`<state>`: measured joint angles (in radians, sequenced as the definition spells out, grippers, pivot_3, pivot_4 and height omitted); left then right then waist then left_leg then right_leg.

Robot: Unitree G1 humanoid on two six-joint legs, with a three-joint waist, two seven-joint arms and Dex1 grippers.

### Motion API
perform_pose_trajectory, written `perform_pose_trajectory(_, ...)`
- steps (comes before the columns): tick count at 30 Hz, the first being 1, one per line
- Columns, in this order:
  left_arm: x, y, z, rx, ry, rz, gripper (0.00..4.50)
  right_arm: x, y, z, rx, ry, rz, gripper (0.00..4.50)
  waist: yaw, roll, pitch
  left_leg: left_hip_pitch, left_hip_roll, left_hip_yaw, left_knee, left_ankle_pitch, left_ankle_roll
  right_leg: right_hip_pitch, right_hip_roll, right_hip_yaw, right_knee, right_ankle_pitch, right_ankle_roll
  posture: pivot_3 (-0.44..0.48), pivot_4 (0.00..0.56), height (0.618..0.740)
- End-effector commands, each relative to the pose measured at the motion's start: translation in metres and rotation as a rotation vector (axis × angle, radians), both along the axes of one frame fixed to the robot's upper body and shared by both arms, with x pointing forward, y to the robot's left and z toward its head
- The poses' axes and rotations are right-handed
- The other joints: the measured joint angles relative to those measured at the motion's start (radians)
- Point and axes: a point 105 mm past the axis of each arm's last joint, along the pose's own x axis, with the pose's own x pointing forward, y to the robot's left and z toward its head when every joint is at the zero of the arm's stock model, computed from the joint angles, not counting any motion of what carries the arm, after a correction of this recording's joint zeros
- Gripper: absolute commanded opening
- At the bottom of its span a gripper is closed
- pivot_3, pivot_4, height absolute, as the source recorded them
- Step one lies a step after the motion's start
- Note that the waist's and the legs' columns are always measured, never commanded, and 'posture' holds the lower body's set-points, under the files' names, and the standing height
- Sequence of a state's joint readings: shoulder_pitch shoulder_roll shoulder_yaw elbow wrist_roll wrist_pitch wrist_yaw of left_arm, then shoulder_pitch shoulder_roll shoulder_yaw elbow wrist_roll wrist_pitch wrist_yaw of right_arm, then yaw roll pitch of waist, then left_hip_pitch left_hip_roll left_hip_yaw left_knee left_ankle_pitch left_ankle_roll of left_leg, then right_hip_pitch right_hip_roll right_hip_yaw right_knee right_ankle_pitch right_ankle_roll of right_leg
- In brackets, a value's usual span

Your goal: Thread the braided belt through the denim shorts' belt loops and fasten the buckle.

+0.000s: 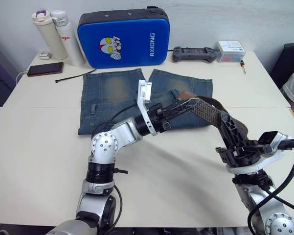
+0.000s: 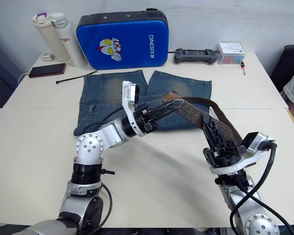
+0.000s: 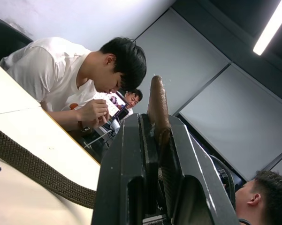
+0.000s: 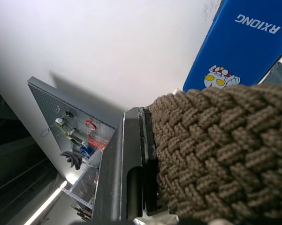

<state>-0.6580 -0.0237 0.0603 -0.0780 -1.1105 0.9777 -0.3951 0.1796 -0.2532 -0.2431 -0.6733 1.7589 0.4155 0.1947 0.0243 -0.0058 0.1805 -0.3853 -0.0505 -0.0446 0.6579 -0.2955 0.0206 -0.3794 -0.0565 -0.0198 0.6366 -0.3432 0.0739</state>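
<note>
The denim shorts (image 1: pixel 110 100) lie flat on the white table (image 1: pixel 44 147), legs pointing away from me. My left gripper (image 1: pixel 188 104) hovers over the right leg, shut on the braided belt's tan leather tip (image 3: pixel 158 105). From there the braided belt (image 1: pixel 205 111) runs right to my right gripper (image 1: pixel 221 117), which is shut on the strap (image 4: pixel 225 140) and holds it above the table. Beyond it the strap arches back toward the shorts' right edge. I cannot make out the belt loops. The buckle is hidden.
A bright blue case (image 1: pixel 123 39) stands behind the shorts, with two white bottles (image 1: pixel 54 36), a phone (image 1: pixel 45 69) and a thin black cable (image 1: pixel 76 76) at the back left. A controller (image 1: pixel 194 54) and small box (image 1: pixel 230 51) sit back right. People sit to the right (image 3: pixel 61 79).
</note>
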Motion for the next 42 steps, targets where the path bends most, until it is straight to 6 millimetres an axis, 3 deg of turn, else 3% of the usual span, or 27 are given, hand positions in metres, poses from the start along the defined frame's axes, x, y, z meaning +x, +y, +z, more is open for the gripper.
perform_pose_trajectory(1,-0.003,0.001,0.007,-0.007,-0.039,0.009,0.00,-0.002,0.000,0.007,-0.034,-0.032,-0.005,0.07,0.000,0.000,0.000,0.000,0.000,0.000,0.000,0.000,0.000,0.000,0.000,0.000,0.000,0.000,0.000,0.000,0.150,0.740)
perform_pose_trajectory(3,0.003,0.006,0.000,0.048,-0.040,0.048,0.00,0.004,-0.009,0.008,-0.077,-0.029,-0.058,0.07,0.000,0.000,0.000,0.000,0.000,0.000,0.000,0.000,0.000,0.000,0.000,0.000,0.000,0.000,0.000,0.000,0.150,0.740)
perform_pose_trajectory(5,0.015,0.019,-0.005,0.072,-0.018,0.109,1.00,0.008,-0.020,0.011,-0.100,-0.030,-0.097,0.00,-0.001,0.000,0.000,0.000,0.000,0.000,0.000,0.000,0.000,0.000,0.000,0.000,0.000,0.000,0.000,0.000,0.150,0.740)
perform_pose_trajectory(6,0.016,0.027,-0.004,0.092,-0.045,0.123,1.30,0.009,-0.025,0.012,-0.115,-0.026,-0.109,0.00,-0.002,0.000,0.000,0.000,0.000,0.000,0.000,0.000,0.000,0.000,0.000,0.000,0.000,0.000,0.000,0.000,0.150,0.740)
perform_pose_trajectory(11,0.014,0.055,0.001,0.179,-0.178,0.149,3.65,0.011,-0.038,0.015,-0.201,-0.005,-0.144,0.00,-0.001,0.000,0.000,0.000,0.000,0.001,-0.006,0.002,-0.002,-0.004,0.000,0.001,0.001,0.000,-0.001,0.000,0.150,0.740)
perform_pose_trajectory(13,0.014,0.059,-0.008,0.323,-0.303,0.160,4.45,0.008,-0.044,0.015,-0.312,0.001,-0.146,0.00,0.000,0.000,0.000,-0.001,0.000,0.001,-0.006,0.002,-0.002,-0.004,0.000,0.001,0.000,-0.001,-0.001,0.000,0.150,0.740)
perform_pose_trajectory(17,0.031,0.058,-0.037,0.623,-0.502,0.206,4.45,0.001,-0.052,0.011,-0.587,0.031,-0.113,0.00,0.009,0.001,0.000,-0.001,-0.001,0.002,-0.007,0.002,-0.001,-0.004,-0.002,0.001,-0.002,-0.001,-0.001,0.000,0.150,0.740)
perform_pose_trajectory(20,0.043,0.045,-0.058,0.765,-0.650,0.167,4.45,-0.010,-0.051,0.013,-0.720,0.030,-0.058,0.00,0.018,0.000,0.000,-0.001,-0.002,0.002,-0.008,0.002,0.002,-0.002,-0.003,0.000,-0.005,0.000,-0.001,0.000,0.150,0.740)
perform_pose_trajectory(28,0.082,-0.002,-0.084,0.901,-0.832,0.170,4.45,-0.025,-0.042,0.029,-0.783,-0.017,-0.081,0.00,0.030,-0.002,0.001,-0.004,-0.001,0.002,-0.007,0.001,0.005,-0.002,-0.003,-0.001,-0.009,0.001,0.002,0.000,0.150,0.740)
perform_pose_trajectory(30,0.093,-0.009,-0.094,0.907,-0.787,0.193,4.45,-0.026,-0.040,0.033,-0.783,-0.030,-0.101,0.00,0.030,-0.003,0.002,-0.004,-0.001,0.003,-0.007,0.001,0.005,-0.002,-0.003,-0.001,-0.009,0.002,0.003,0.000,0.150,0.740)
perform_pose_trajectory(33,0.101,-0.012,-0.112,0.967,-0.785,0.191,3.65,-0.028,-0.036,0.039,-0.775,-0.046,-0.128,0.00,0.026,-0.004,0.003,-0.004,-0.002,0.005,-0.007,0.000,0.006,-0.002,-0.003,0.000,-0.009,0.002,0.004,0.000,0.150,0.740)
perform_pose_trajectory(36,0.100,-0.010,-0.123,1.008,-0.825,0.147,2.29,-0.029,-0.034,0.042,-0.775,-0.048,-0.136,0.00,0.025,-0.006,0.004,-0.004,-0.002,0.006,-0.007,0.000,0.006,-0.003,-0.002,0.000,-0.008,0.002,0.004,0.000,0.150,0.740)
perform_pose_trajectory(39,0.097,-0.008,-0.121,0.981,-0.843,0.114,0.91,-0.028,-0.038,0.045,-0.775,-0.039,-0.150,0.00,0.025,-0.007,0.004,-0.004,-0.001,0.006,-0.006,0.000,0.006,-0.003,-0.003,0.001,-0.007,0.003,0.004,0.000,0.150,0.740)
perform_pose_trajectory(41,0.084,-0.004,-0.124,0.942,-0.852,0.008,0.03,-0.026,-0.042,0.048,-0.767,-0.031,-0.162,0.00,0.023,-0.007,0.004,-0.004,-0.001,0.006,-0.006,0.001,0.006,-0.003,-0.003,0.001,-0.007,0.003,0.004,0.000,0.150,0.740)
perform_pose_trajectory(42,0.080,-0.003,-0.125,0.930,-0.852,-0.028,0.03,-0.025,-0.043,0.048,-0.763,-0.029,-0.163,0.00,0.021,-0.007,0.004,-0.003,-0.001,0.006,-0.007,0.001,0.006,-0.003,-0.003,0.001,-0.007,0.003,0.004,0.000,0.150,0.740)
